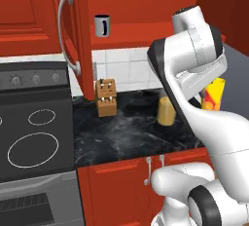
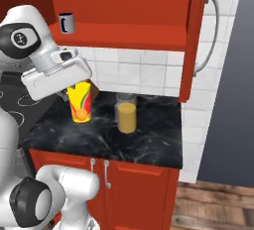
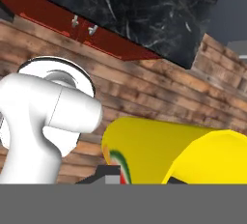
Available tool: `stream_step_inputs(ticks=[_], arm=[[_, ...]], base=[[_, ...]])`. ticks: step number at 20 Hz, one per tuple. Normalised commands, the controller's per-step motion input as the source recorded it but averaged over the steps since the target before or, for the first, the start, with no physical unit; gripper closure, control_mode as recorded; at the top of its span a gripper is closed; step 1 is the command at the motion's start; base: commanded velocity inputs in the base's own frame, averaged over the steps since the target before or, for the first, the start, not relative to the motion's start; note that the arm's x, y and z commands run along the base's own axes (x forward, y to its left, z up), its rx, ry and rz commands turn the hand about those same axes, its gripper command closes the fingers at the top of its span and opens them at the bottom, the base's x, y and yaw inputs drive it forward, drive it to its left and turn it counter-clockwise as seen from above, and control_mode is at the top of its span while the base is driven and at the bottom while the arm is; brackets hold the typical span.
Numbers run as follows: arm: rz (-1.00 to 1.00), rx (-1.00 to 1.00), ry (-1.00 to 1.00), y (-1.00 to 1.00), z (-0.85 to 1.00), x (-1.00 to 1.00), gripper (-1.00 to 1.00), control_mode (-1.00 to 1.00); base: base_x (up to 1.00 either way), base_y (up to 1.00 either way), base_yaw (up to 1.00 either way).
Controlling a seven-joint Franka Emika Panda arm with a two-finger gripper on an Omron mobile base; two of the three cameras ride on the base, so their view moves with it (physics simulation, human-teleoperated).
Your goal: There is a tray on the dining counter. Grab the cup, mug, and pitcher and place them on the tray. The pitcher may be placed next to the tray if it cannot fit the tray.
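The black worktop [image 2: 149,135] carries the pitcher [image 2: 126,113], standing upright near the tiled wall and waiting its turn. Over the floor in front of the worktop, the gripper [image 2: 79,83] has its jaws clamped on the yellow cup [image 2: 80,102], lifted clear for carrying. The mug [image 2: 66,23] sits up in the cabinet.

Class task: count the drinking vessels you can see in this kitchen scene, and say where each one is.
3. The mug sits in the open cabinet; the pitcher stands on the black worktop; the cup is at the gripper. Others may be hidden.

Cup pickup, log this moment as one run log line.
pincer: shut on cup | cup: lifted over floor in front of worktop | pitcher: on worktop | mug: in cabinet
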Motion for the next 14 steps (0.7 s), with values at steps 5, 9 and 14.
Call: stream_step_inputs(ticks=[5, 9, 14], arm=[[0.00, 0.00, 0.00, 0.00, 0.00, 0.00, 1.00, 1.00], [0.00, 0.00, 0.00, 0.00, 0.00, 0.00, 1.00, 1.00], [0.00, 0.00, 0.00, 0.00, 0.00, 0.00, 1.00, 1.00]], base=[[-1.00, -0.02, -0.14], [-0.96, 0.00, -0.08], [-0.49, 0.13, 0.34]])
